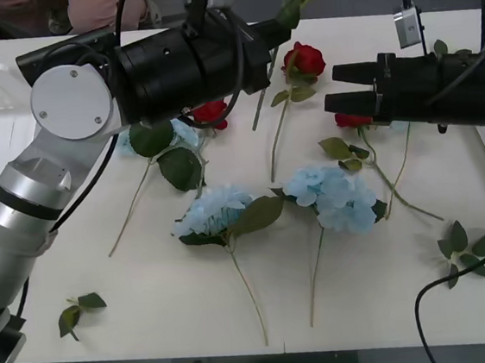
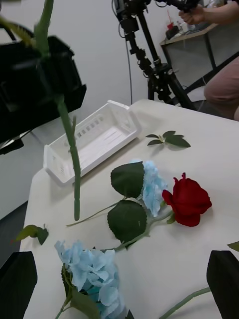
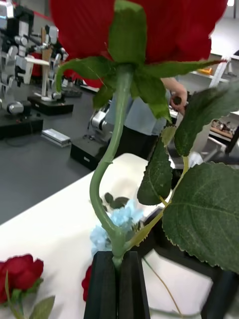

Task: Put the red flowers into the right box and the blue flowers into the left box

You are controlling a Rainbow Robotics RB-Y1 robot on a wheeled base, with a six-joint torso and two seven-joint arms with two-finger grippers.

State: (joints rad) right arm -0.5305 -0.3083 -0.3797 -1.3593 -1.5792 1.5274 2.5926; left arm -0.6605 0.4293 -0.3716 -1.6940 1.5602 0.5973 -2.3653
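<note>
My left gripper (image 1: 281, 26) is raised over the table's far middle, shut on the stem of a red flower (image 3: 134, 25) whose stem end (image 1: 262, 101) hangs free. In the left wrist view the fingers (image 3: 104, 284) pinch that stem. Three more red flowers (image 1: 304, 61) (image 1: 210, 111) (image 1: 353, 119) lie on the table. Blue flowers lie at the middle (image 1: 213, 210) (image 1: 335, 196), and one (image 1: 181, 134) is partly under the left arm. My right gripper (image 1: 328, 88) hovers open at the right, over a red flower (image 2: 188, 200). The left box (image 2: 92, 139) stands at the far left. The right box is mostly out of view.
Loose leaf sprigs lie at the front left (image 1: 78, 311), the front right (image 1: 467, 249) and beside the left box (image 2: 167, 139). A camera tripod (image 2: 159, 75) stands beyond the table. Bare tabletop runs along the front edge.
</note>
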